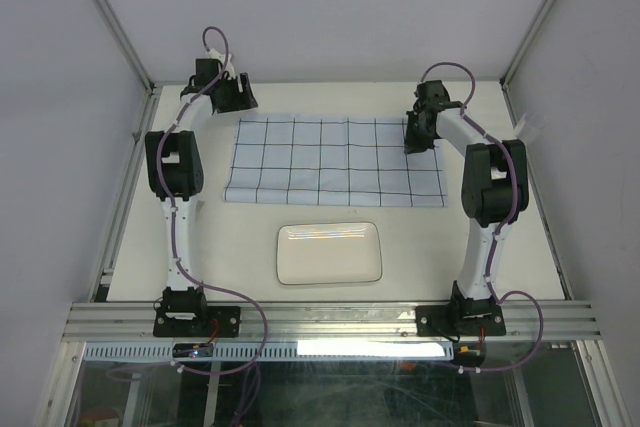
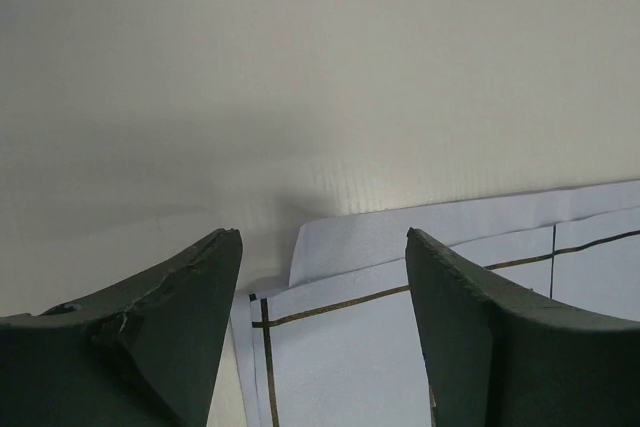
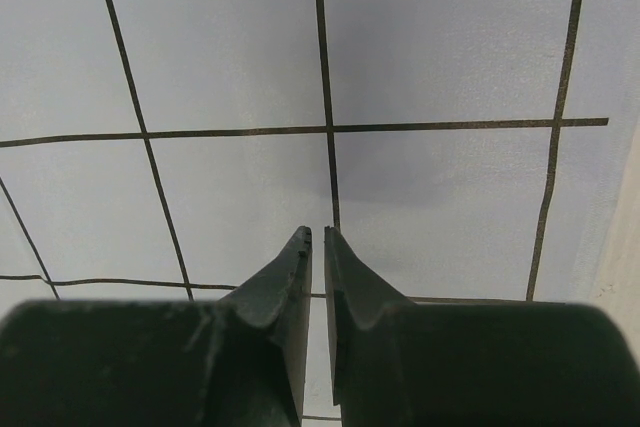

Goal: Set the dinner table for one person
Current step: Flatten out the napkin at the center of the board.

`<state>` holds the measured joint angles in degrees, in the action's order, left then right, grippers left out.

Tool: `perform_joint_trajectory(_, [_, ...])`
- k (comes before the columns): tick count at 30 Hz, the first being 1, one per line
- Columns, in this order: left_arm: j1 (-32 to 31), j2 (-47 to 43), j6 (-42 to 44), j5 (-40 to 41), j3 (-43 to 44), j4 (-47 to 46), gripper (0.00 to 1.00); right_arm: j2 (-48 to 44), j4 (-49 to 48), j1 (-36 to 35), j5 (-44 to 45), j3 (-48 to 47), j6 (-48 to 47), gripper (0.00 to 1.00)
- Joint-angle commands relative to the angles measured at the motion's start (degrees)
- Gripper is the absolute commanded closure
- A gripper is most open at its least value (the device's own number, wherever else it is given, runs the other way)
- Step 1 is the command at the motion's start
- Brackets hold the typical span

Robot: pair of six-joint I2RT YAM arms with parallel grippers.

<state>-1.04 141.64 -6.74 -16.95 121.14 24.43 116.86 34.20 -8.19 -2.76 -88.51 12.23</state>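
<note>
Large cream-white matte dinner table [image 1: 420, 247], rail-edged, spans workspace beneath both arms. Pale-blue rectangular cloth [image 1: 335, 160] with dark grid lines lies flat at table's far middle. White rounded-rectangular plate [image 1: 329, 253] sits just nearer, not touching the cloth. Left gripper [image 2: 322, 237] at cloth's far-left corner, jaws wide apart; corner edge folded. Right gripper [image 3: 317, 232] over cloth's far-right part, jaws drawn together, thin slit between.

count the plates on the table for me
1. The white rectangular plate lies on the dinner table near its front edge, midway across, just nearer than the pale-blue grid cloth and apart from it. Neither wrist view shows another. None appears hidden.
</note>
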Motion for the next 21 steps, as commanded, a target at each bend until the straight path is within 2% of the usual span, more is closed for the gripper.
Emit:
perform_joint_trajectory(1, [0.25, 0.16, 1.75, -1.37, 2.35, -1.68, 0.33, -0.16, -1.13, 0.49, 0.5, -2.55, -0.88, 0.87])
perform_joint_trajectory(11, [0.48, 2.29, 0.94, -7.31, 2.23, -1.84, 0.48, -0.75, -1.3, 0.62, 1.0, -2.05, -1.11, 0.87])
perform_joint_trajectory(19, [0.5, 2.34, 1.27, -8.1, 0.39, -1.76, 0.75, -0.48, -1.17, 0.64, 0.68, -2.04, -0.96, 0.88])
perform_joint_trajectory(21, [0.44, 2.27, 1.38, -8.02, 0.24, -1.59, 0.87, -0.49, -1.16, 0.65, 0.87, -1.96, -0.94, 0.88])
